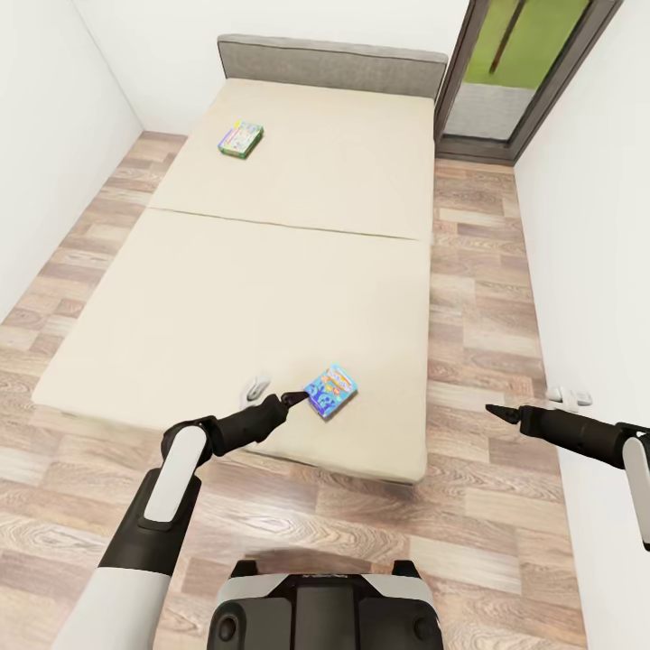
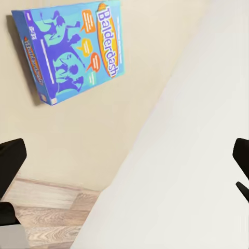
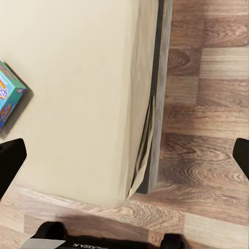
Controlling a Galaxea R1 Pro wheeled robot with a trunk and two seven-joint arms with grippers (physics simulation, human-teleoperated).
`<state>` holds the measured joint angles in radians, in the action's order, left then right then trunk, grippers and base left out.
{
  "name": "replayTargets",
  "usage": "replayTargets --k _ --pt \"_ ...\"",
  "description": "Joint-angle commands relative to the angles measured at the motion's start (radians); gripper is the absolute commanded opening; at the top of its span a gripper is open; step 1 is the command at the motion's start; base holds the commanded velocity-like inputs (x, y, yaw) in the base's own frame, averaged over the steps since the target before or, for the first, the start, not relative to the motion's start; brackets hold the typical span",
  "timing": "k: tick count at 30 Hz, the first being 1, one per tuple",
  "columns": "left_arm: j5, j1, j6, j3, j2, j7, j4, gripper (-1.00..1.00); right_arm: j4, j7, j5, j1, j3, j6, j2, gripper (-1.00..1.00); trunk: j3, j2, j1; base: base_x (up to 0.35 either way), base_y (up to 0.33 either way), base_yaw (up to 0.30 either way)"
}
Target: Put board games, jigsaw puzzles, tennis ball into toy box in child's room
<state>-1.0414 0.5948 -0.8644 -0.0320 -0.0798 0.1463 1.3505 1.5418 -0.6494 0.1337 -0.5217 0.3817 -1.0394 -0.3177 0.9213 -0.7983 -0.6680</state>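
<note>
Room: white walls, wood-plank floor [image 1: 487,298], dark-framed glazed door [image 1: 506,72] in the far right corner.
Bed: wide low bed with plain beige mattress [image 1: 271,271] and grey upholstered headboard; head view shows it whole.
Blue game: small flat blue board game box [image 1: 330,390] lies flat on the mattress near the bed's near edge.
Second game: flat yellow-green-red board game box [image 1: 240,139] lies near the headboard, well apart from the blue one; head view alone shows it.
Writing: left wrist view reads "Balderdash" on the blue lid [image 2: 72,49]; other print too small to read.
Left gripper [image 1: 291,397]: tip just beside the blue box, contact not discernible; left wrist view shows its fingers spread wide with nothing between.
Right gripper [image 1: 498,412]: over the floor, right of the bed; right wrist view shows fingers wide apart, the bed's corner and a sliver of the blue box [image 3: 8,101].
</note>
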Motion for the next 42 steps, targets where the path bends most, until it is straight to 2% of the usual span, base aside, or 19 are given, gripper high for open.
replayTargets --k 1,16,26,42 --pt "-0.011 0.000 -0.003 0.001 0.000 0.009 -0.001 1.00 0.001 0.002 0.007 0.000 0.001 -0.008 0.000 1.00 0.001 -0.001 -0.001 0.219 0.000 -0.002" --pt "-0.010 0.000 -0.002 0.004 0.001 0.005 -0.008 1.00 0.002 0.002 0.006 0.000 0.001 -0.008 0.001 1.00 0.001 -0.001 -0.001 0.203 0.000 -0.001" --pt "-0.009 0.001 -0.002 0.006 0.000 0.010 -0.023 1.00 0.003 0.002 0.007 0.000 0.001 -0.008 0.001 1.00 0.001 -0.001 -0.001 0.038 0.000 0.000" --pt "-0.014 0.025 0.001 0.005 -0.006 0.001 -0.114 1.00 0.004 0.002 0.007 0.000 0.001 -0.008 0.001 1.00 0.020 -0.001 -0.001 0.005 0.000 0.000"
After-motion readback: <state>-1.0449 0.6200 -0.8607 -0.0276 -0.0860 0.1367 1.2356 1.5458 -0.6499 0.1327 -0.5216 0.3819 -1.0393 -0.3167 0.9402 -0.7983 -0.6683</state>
